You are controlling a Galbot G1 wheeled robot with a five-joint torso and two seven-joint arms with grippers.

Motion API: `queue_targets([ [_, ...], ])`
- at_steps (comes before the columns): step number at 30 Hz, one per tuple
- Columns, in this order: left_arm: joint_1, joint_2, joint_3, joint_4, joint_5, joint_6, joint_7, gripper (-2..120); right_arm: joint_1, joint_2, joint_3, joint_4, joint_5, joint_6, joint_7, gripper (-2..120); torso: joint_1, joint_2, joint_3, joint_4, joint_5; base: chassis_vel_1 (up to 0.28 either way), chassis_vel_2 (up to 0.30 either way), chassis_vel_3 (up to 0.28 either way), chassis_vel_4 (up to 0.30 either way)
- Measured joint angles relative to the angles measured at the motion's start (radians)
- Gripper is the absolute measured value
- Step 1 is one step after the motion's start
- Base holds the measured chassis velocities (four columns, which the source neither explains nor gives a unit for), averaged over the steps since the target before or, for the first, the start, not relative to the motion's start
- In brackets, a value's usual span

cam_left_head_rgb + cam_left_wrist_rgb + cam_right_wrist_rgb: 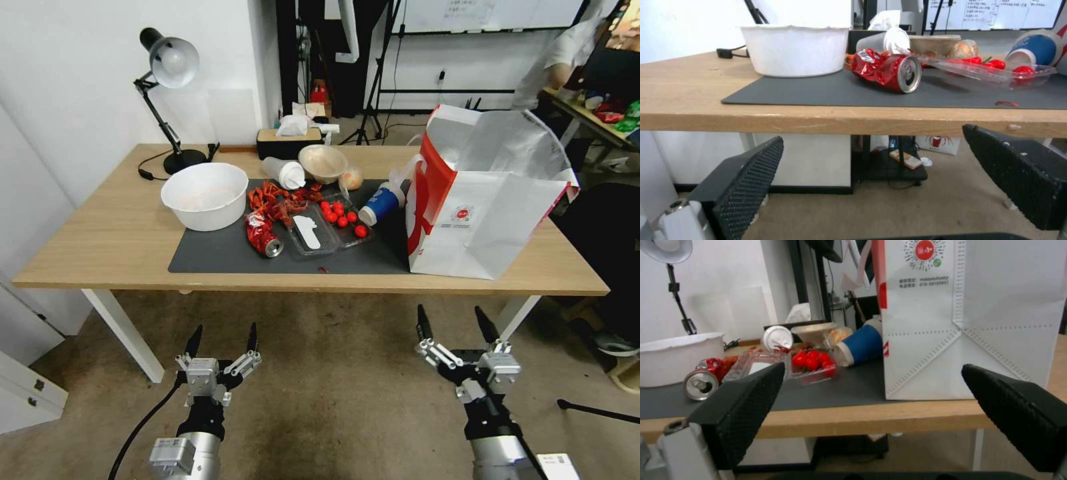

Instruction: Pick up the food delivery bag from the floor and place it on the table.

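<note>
The food delivery bag [483, 200] stands upright on the table [100, 233], at the right end of the dark grey mat [220, 257], its left corner over the mat's edge and the rest on bare wood. Its white front panel carries a small round red logo above two lines of small print; in the right wrist view the logo sits inside a dotted QR-style ring, and the print below is too small to read. The bag's mouth gapes open, and a red side panel faces the mat.

On the mat, left of the bag, lie a tipped blue paper cup [381, 203], a clear tray of cherry tomatoes [343, 217], a crushed red can [262, 235] and a white bowl [205, 195].

Both grippers hang below the table's front edge, over the floor [333, 373]. The left gripper [222, 339] has its fingers spread wide and grips nothing. The right gripper [457, 320], in front of the bag, is likewise spread wide and empty.
</note>
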Motion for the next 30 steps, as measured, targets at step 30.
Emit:
queue_targets([
  [30,-0.015,0.004,0.002,-0.003,-0.002,-0.001,0.017,100,-0.004,0.034,-0.007,-0.009,-0.034,0.003,-0.036,100,0.000,0.000,0.000,0.0000,0.0000,0.000,0.000,0.000,0.000],
])
